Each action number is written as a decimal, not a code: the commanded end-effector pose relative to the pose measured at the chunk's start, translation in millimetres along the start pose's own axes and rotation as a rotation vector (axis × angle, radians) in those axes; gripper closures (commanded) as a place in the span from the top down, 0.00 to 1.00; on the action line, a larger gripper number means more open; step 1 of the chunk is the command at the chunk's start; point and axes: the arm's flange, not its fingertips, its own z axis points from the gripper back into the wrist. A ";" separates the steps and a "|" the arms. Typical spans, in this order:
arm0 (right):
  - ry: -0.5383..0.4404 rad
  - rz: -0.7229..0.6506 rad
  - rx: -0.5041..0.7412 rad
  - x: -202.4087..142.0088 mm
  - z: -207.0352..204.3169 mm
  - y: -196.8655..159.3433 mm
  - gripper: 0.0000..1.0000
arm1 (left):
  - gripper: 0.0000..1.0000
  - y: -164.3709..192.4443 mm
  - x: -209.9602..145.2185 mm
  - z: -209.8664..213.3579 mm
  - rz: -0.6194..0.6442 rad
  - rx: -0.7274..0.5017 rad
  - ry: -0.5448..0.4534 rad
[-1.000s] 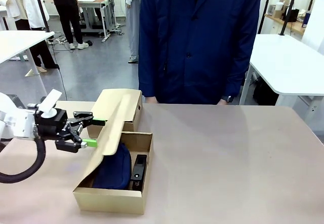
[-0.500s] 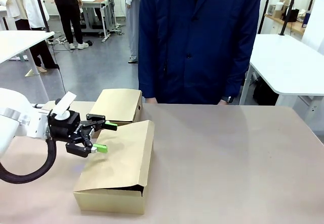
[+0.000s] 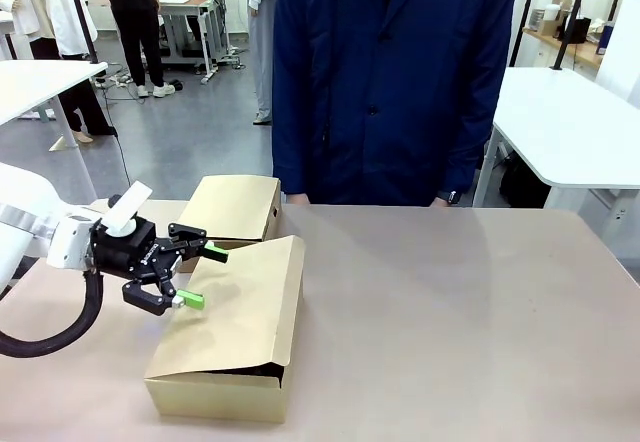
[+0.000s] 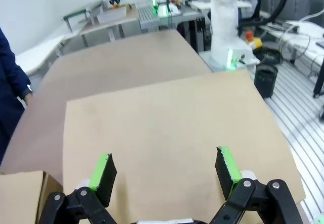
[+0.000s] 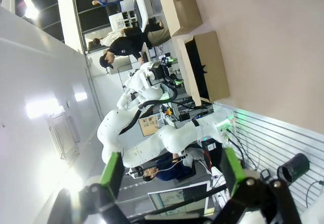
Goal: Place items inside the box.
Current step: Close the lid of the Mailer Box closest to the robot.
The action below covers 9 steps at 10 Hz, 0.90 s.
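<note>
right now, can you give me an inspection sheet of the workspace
surface: tan table, bare on the person's left-hand stretch
job's things: cardboard box near the front edge, its flap lying down over the opening with a dark gap at the front; contents hidden
clutter: second cardboard box behind it, closed
grippers: left gripper open, hovering at the flap's left edge, holding nothing; right gripper open, empty, pointing away from the table
cables: black hose looping under the left arm
surroundings: person in a dark blue coat at the far side, white tables either side, people farther off
</note>
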 end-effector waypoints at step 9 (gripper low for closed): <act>-0.002 0.012 0.026 -0.4 -1.3 2.9 1.00 | 1.00 -177.5 -35.6 -17.3 0.120 -0.052 -0.030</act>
